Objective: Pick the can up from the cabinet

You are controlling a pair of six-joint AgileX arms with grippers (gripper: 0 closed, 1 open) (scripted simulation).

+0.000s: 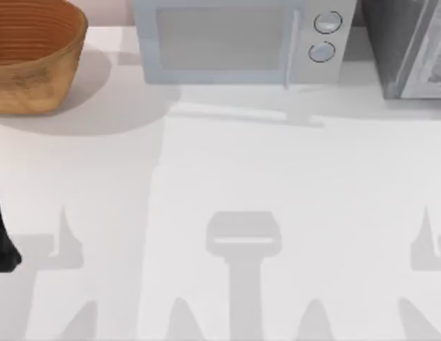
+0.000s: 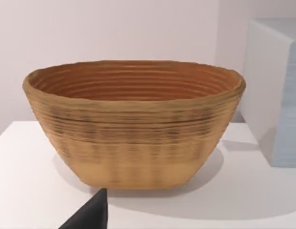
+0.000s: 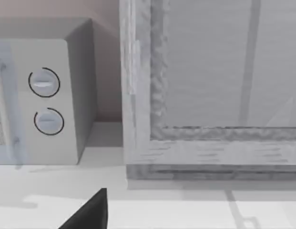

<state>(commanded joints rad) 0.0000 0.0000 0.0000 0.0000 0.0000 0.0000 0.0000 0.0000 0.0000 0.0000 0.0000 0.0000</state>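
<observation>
Seemingly hollow, basket (image 2: 133, 124) beside microwave (image 1: 238, 42); cabinet (image 3: 209, 90); tool state unclear.

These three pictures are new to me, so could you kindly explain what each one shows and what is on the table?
This is a simulated two-armed AgileX robot at a white table. The top view looks down at a slant: a woven basket stands at the back left, a microwave at the back middle, and a grey cabinet at the back right. A dark piece of the left arm sits at the left edge. The left wrist view faces the basket; the right wrist view faces the cabinet and microwave. Nothing is held.
</observation>
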